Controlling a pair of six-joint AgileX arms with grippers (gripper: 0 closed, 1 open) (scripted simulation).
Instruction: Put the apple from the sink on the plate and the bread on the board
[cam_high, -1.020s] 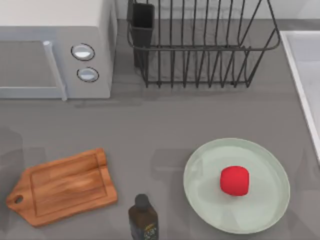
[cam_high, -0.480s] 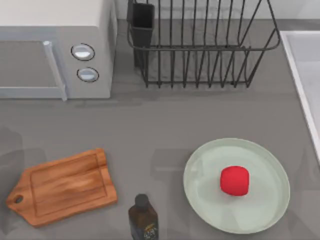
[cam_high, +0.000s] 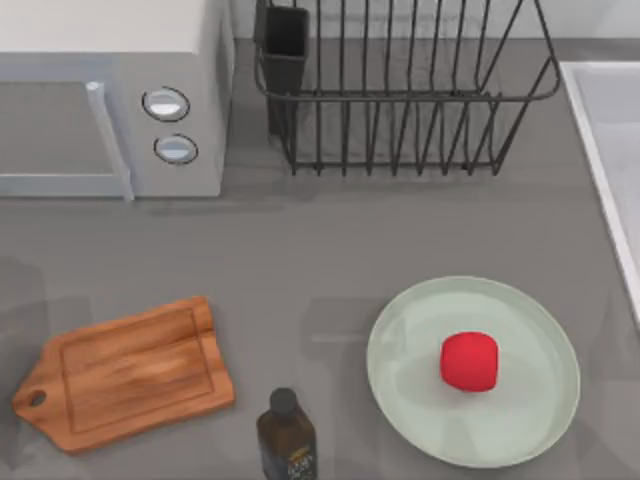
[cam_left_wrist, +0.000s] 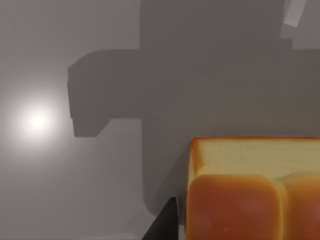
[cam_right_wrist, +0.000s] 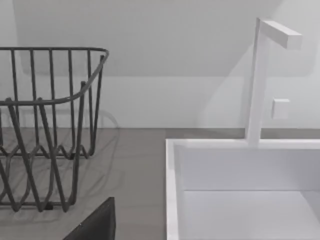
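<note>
While the apple (cam_high: 469, 361) already sits on the plate (cam_high: 400, 335), slightly right of its centre at the table's right, what's left for us is the bread (cam_left_wrist: 255, 192). We see the bread in the left wrist view, very close to the camera, golden-brown crust on top with a paler cut side, a dark finger (cam_left_wrist: 162, 225) edge just beside it. Whether our left gripper is clamped on it or just next to it, we cannot tell; it looks held, judging by how close it sits, but the contact is hidden. The board (cam_high: 130, 372) lies at the table's lower left, bare, handle pointing to the left edge, a dark bottle (cam_high: 286, 432) just to its right. Our right arm is parked up near the sink (cam_right_wrist: 172, 190), its wrist view facing the white basin, the faucet (cam_right_wrist: 260, 80) and the dish rack (cam_right_wrist: 50, 125); finger state cannot be told there either.

Handling call: bread should be light and soft, crust a bit springy, so it squashes under hard squeeze. We'd take it across two opposite flat sides, mid-height, gentle force. Not slippery, not fragile, low drop risk. Watch the bottle when lowering onto the board.
</note>
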